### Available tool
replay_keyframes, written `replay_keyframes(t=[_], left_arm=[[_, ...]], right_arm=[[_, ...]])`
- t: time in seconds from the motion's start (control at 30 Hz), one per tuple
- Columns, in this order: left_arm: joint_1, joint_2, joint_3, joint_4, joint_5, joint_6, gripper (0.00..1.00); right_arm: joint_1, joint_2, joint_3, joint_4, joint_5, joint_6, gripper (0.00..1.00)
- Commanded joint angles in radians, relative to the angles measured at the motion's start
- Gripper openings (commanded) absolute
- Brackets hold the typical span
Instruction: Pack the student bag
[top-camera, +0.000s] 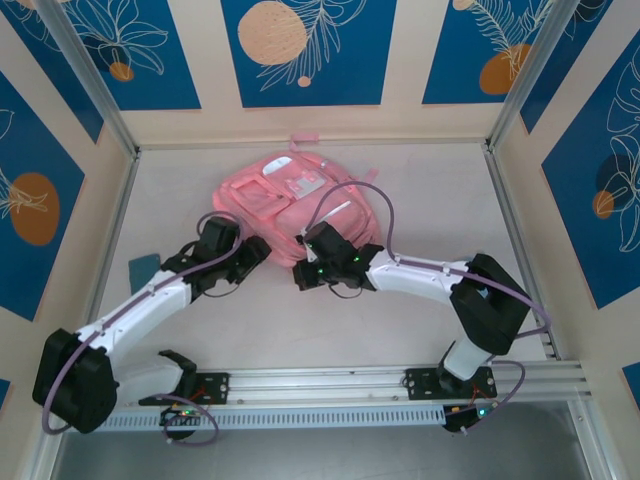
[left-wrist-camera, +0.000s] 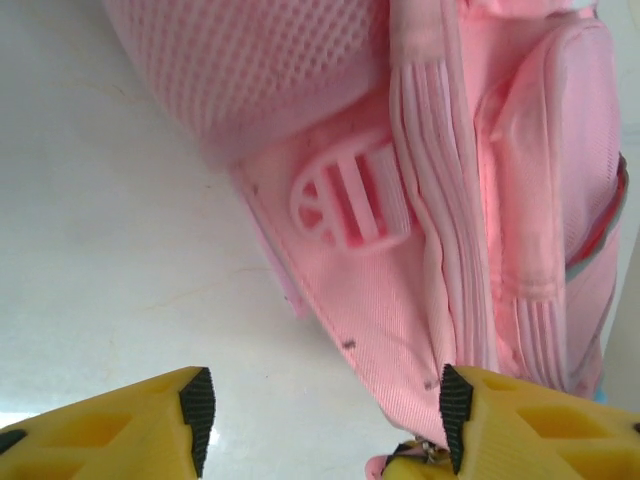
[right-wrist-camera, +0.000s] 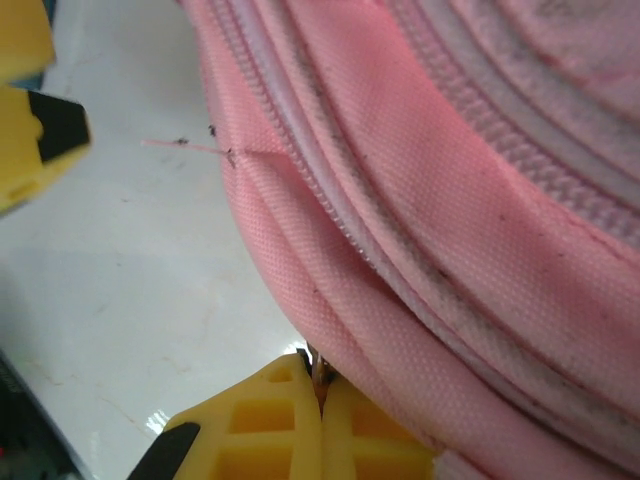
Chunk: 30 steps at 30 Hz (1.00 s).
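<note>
Lying flat at the middle of the pale surface (top-camera: 430, 210), toward the far wall, the student bag (top-camera: 290, 195) is met at its near edge by both arms. Left of the bag a small flat teal piece (top-camera: 143, 268) is seen, partly covered by the left arm. Well nearer than the bag a ribbed metal rail (top-camera: 400, 385) is bolted across. Behind the bag, blue wall panels (top-camera: 300, 50) with orange discs and leaf outlines are mounted. A purple cable (top-camera: 385, 205) is arched across the bag's right side in the overhead view.

The left pincer (left-wrist-camera: 325, 410) is held apart at the bag's left near corner. One yellow, black-padded finger is set against the fabric, the other over bare surface, and nothing is clamped. The right pincer (right-wrist-camera: 320, 385) is pressed together at the bag's near edge (whether a fold or a zip tab is nipped there cannot be told).

Several textures are shown on the bag:
- an open pink mesh (left-wrist-camera: 270, 60)
- a tight woven twill, flecked with dark specks
- a rounded, slotted plastic buckle (left-wrist-camera: 350, 195) beside a ribbed webbing strap (left-wrist-camera: 425, 150)
- a fine-toothed zip (right-wrist-camera: 480, 90) run along rounded piping

A loose thread (right-wrist-camera: 190, 147) is stuck out sideways from the bag's seam.
</note>
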Motion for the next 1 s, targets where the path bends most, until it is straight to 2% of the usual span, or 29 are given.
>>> replay_keyframes(t=[0.0, 0.23, 0.57, 0.67, 0.73, 0.87, 0.97], left_arm=[[0.004, -0.050, -0.050, 0.079, -0.004, -0.085, 0.57], [0.002, 0.041, -0.099, 0.277, 0.137, -0.152, 0.45], [-0.023, 0.151, -0.075, 0.377, 0.150, -0.156, 0.43], [-0.033, 0.177, -0.073, 0.403, 0.140, -0.168, 0.37], [-0.034, 0.188, -0.068, 0.409, 0.131, -0.172, 0.29], [-0.034, 0.198, -0.042, 0.379, 0.100, -0.146, 0.13], [-0.033, 0.199, -0.023, 0.341, 0.078, -0.119, 0.05]], right_arm=[[0.003, 0.013, 0.073, 0.066, -0.071, -0.023, 0.00], [0.002, 0.020, 0.079, 0.066, -0.090, -0.020, 0.00], [0.003, 0.000, 0.067, 0.063, -0.110, -0.003, 0.00], [0.003, -0.006, 0.060, 0.059, -0.107, 0.000, 0.00], [0.007, -0.011, 0.056, 0.043, -0.094, -0.002, 0.00], [0.015, -0.023, 0.036, -0.008, -0.025, 0.002, 0.00], [0.013, -0.044, -0.005, -0.028, 0.044, 0.016, 0.00]])
